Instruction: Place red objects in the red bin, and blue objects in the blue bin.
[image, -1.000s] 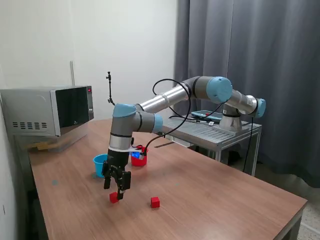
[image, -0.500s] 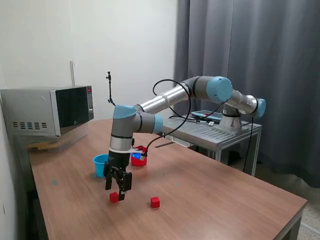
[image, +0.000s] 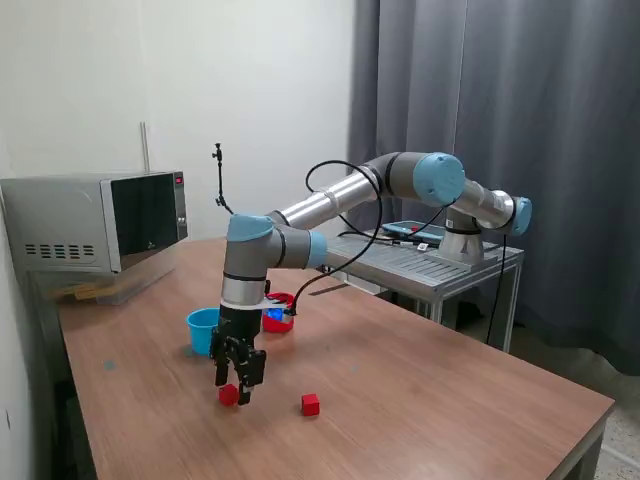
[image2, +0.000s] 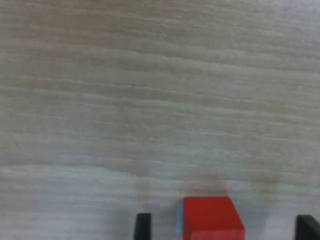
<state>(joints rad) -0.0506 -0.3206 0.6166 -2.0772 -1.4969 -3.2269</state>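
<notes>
My gripper (image: 236, 392) points straight down, open, low over a small red cube (image: 229, 395) on the wooden table (image: 430, 400). In the wrist view that red cube (image2: 212, 218) lies between my two dark fingertips (image2: 143, 226), untouched, and my gripper (image2: 224, 227) straddles it. A second red cube (image: 311, 404) rests on the table toward the exterior view's right. Behind my arm stand the light blue bin (image: 203, 329) and the red bin (image: 279, 312); something blue shows inside the red bin. The blue cubes do not show clearly.
A microwave (image: 95, 220) sits at the table's back on the exterior view's left. A grey metal side table (image: 430, 265) holding the arm's base stands at the exterior view's right, in front of dark curtains.
My gripper has shifted slightly toward the exterior view's right and lowered closer around the near red cube. The cubes and bins have not moved.
</notes>
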